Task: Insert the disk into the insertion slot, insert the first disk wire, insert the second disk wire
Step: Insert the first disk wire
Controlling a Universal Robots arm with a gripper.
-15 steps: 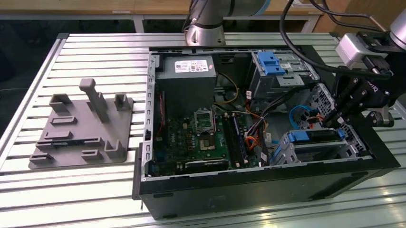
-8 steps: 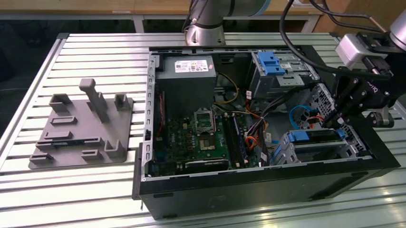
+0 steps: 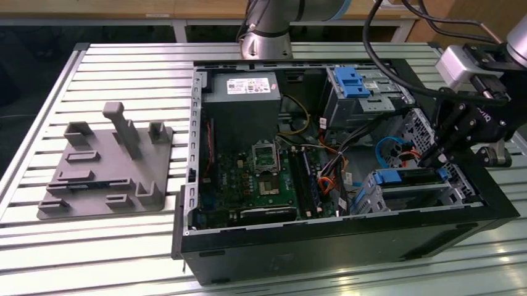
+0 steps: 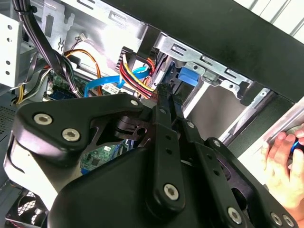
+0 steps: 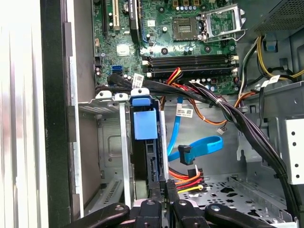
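Arm reaches down over the open computer case (image 3: 329,246) at the exterior view's right, wrist almost straight down, gripper (image 3: 428,161) pointing into the case's near corner. Fingers are two slim black bars nearly closed with a narrow gap between them (tips just at the disk's end in both wrist views). The disk (image 5: 145,124), a dark flat body in a blue plastic carrier, sits inside the insertion slot (image 3: 368,197), a holed silver metal cage. A flat blue cable (image 5: 199,147) and a red-yellow-black wire bundle (image 5: 187,178) lie beside it, with their connectors apart from the disk.
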